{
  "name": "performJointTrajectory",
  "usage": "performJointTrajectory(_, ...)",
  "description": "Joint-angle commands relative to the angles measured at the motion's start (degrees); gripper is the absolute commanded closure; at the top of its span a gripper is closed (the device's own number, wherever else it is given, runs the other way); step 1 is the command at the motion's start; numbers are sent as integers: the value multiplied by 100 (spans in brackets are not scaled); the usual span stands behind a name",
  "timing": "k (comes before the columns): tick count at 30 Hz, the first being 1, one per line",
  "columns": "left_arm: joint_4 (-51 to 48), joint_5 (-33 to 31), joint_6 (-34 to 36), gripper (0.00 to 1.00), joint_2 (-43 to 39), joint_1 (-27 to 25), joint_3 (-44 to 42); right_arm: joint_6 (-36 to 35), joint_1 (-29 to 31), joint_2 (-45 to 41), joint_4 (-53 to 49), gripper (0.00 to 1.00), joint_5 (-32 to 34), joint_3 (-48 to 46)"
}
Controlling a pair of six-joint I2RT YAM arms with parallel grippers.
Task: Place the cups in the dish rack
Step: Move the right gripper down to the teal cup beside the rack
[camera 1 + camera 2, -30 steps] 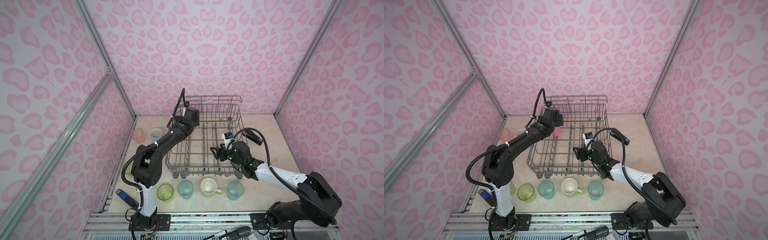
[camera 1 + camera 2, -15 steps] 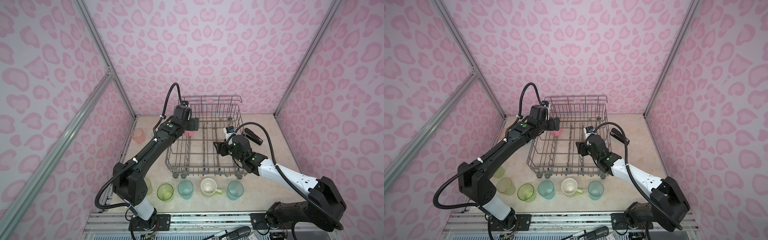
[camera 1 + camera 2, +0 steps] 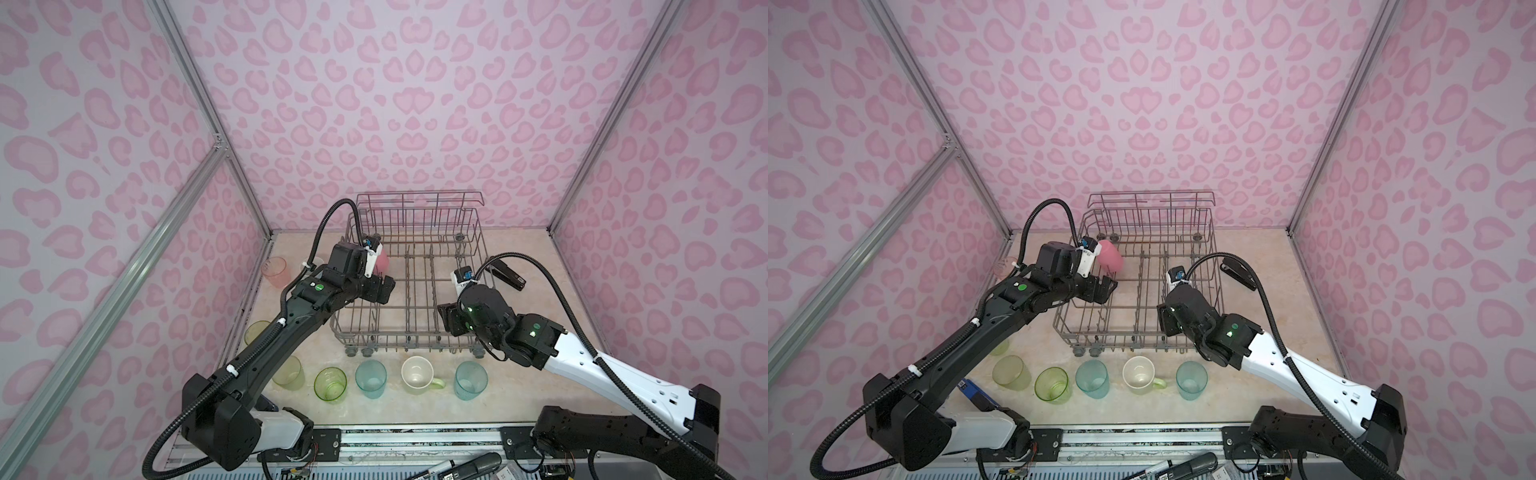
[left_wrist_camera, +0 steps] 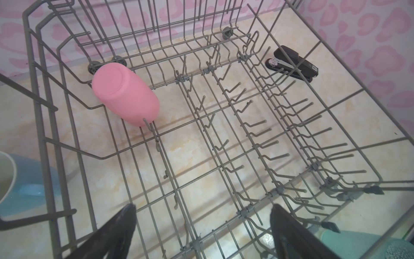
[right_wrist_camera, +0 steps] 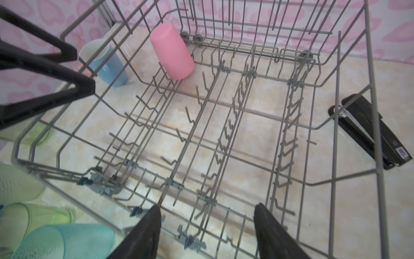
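Both arms reach forward, left fingers point(image 4: 116, 233) and right fingers point(image 5: 143, 235) spread apart.

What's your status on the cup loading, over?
Left gripper open, empty. Right gripper open, empty. Pink cup in dish rack, bottom up, leaning; other cups outside it. Black stapler beside rack, not blocking.
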Motion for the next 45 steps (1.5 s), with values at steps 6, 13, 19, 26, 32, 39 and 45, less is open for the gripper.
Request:
performJointTrajectory(6, 634, 1068, 563, 6, -594, -71, -480, 1026, 1250, -216, -2156, 41, 723, 157)
performJointTrajectory(13, 873, 1409, 1065, 4, -1053, -109, -909, 1756, 2053, -185, -2655, 44, 593, -110)
performJointTrajectory(19, 947, 1534, 1238, 4, -1136, -134, -1063, 2031, 2266, -259, -2637, 46, 404, -471)
performJointTrajectory(26, 919, 1398, 1251, 3, -1154, -143, -1072, 2037, 2288, -268, -2748, 48, 163, -544)
performJointTrajectory(32, 898, 1332, 1275, 3, -1152, -144, -1074, 1941, 2303, -179, -2545, 58, -211, -678)
performJointTrajectory(39, 880, 1370, 1283, 3, -1100, -139, -1072, 1807, 2303, 1, -2360, 64, -533, -774)
performJointTrajectory(45, 862, 1332, 1275, 3, -1101, -144, -1065, 1748, 2294, 191, -2378, 68, -612, -827)
